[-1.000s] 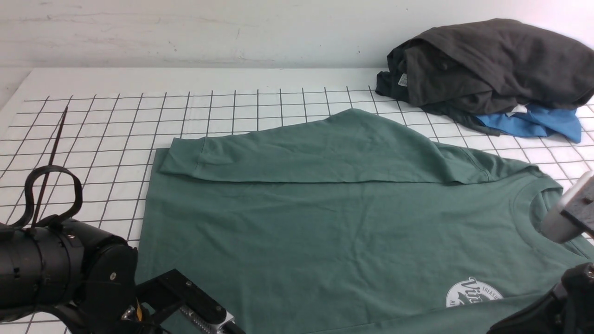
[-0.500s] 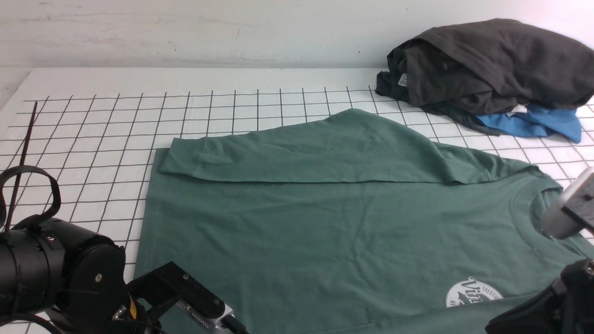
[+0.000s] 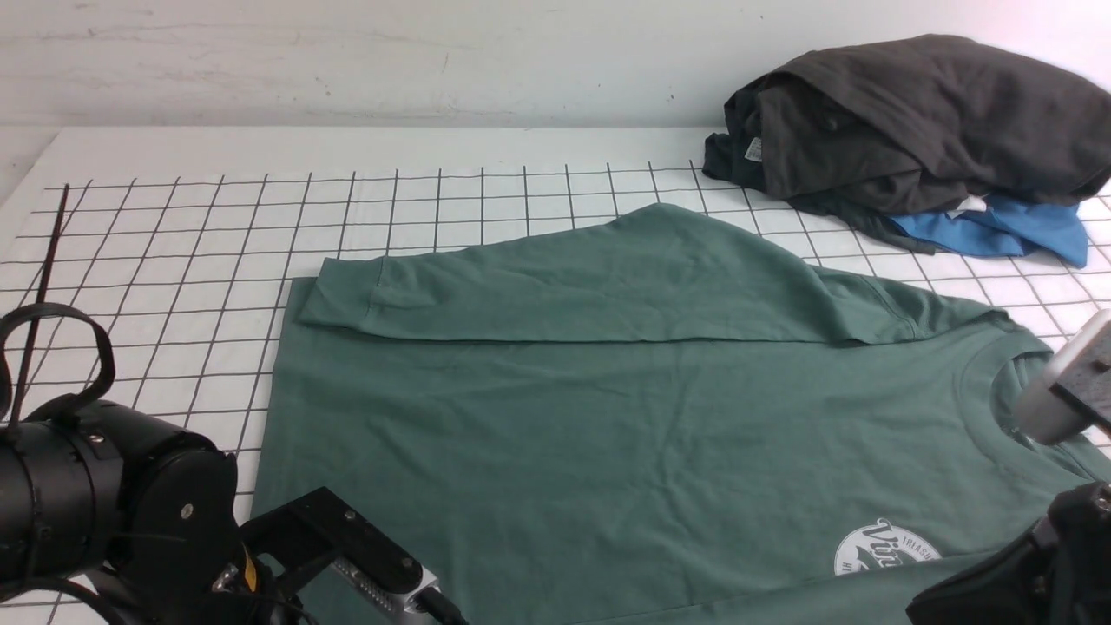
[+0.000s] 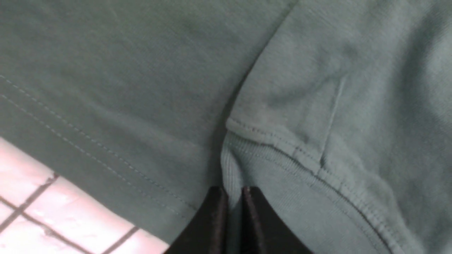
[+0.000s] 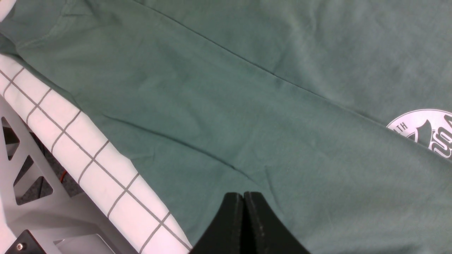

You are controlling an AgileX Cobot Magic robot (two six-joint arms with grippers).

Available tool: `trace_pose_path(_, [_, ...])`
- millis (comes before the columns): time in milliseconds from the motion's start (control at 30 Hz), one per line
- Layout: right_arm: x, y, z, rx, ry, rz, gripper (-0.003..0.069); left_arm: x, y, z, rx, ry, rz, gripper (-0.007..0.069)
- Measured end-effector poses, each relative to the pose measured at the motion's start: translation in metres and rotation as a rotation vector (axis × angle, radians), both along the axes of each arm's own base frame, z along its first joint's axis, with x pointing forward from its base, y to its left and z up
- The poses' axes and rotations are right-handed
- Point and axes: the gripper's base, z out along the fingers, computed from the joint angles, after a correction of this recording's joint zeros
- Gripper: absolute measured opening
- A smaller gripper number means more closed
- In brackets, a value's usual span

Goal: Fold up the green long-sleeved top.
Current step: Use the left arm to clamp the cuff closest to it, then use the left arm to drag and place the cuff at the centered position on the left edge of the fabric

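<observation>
Obs., both arms at near edge of table (image 3: 174, 217).

The green long-sleeved top (image 3: 608, 417) is lying flat, front up, on the white grid-marked table, and is taking up most of the middle and near right. Its neck opening (image 3: 998, 382) is pointing right and its hem left. The far sleeve (image 3: 608, 278) is lying folded across the body, with its cuff end (image 3: 347, 299) toward the left. The white round logo (image 3: 885, 547) is showing at the near right and is partly covered by the near sleeve (image 3: 781, 599), which is running along the near edge.

The left gripper (image 4: 231, 192) is sitting low at the near left. In the left wrist view its jaws are standing almost together and are pinching a thin strip of the near sleeve's ribbed cuff (image 4: 268, 176). The stitched hem (image 4: 70, 134) is lying just beside that cuff.

The right gripper (image 5: 243, 195) is sitting at the near right, over the near sleeve, with the logo close by. Its jaws are pressing flat against each other with no gap. The tips are hanging above the cloth where a crease (image 5: 176, 141) is running in. No fabric is caught between them.

A dark grey heap of clothes (image 3: 911, 121) is sitting at the far right, apart from the top, and a blue garment (image 3: 1007, 230) is sticking out from under it.
</observation>
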Motion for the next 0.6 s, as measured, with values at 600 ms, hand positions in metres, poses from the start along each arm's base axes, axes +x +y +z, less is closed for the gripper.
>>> trace_pose_path(600, [0.004,-0.002,0.0,-0.028,-0.046,-0.011,-0.0014,0.122,0.015,0.107,0.035,-0.28,0.071,0.0023])
